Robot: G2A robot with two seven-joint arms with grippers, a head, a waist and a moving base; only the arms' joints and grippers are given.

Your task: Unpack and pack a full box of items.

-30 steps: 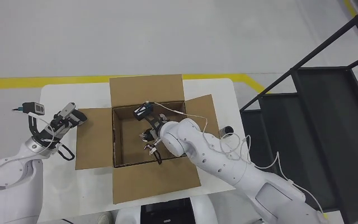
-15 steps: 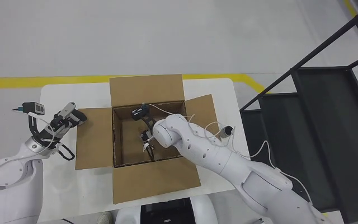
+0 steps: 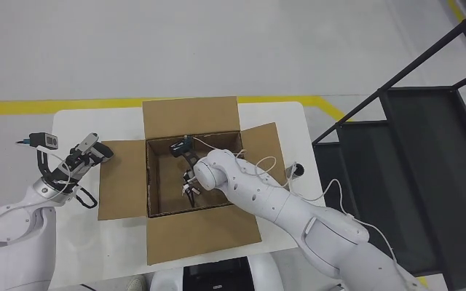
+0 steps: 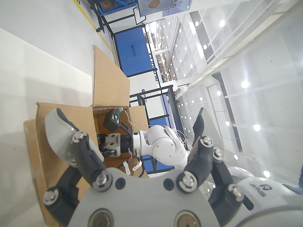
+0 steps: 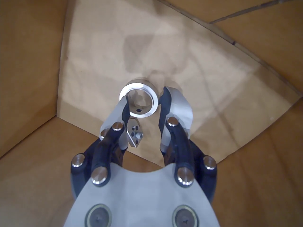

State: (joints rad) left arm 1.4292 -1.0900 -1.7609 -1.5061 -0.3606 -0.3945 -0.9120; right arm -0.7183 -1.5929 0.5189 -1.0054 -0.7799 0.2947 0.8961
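An open cardboard box stands in the middle of the white table, its four flaps folded outward. My right gripper is down inside the box, near the floor. In the right wrist view the right gripper is closing on a metal ring, which sits just beyond its fingertips, with a small drilled metal block just behind. The box floor beneath is bare cardboard. My left gripper hangs open at the table's left side by the left flap, nothing between its fingers.
A small dark-topped cylinder stands on the table right of the box, beside the right flap. A dark metal staircase rises beyond the table's right edge. A yellow floor line runs behind the table.
The right arm has shifted left and swung further over the box, with its gripper going lower inside. The left arm has not moved.
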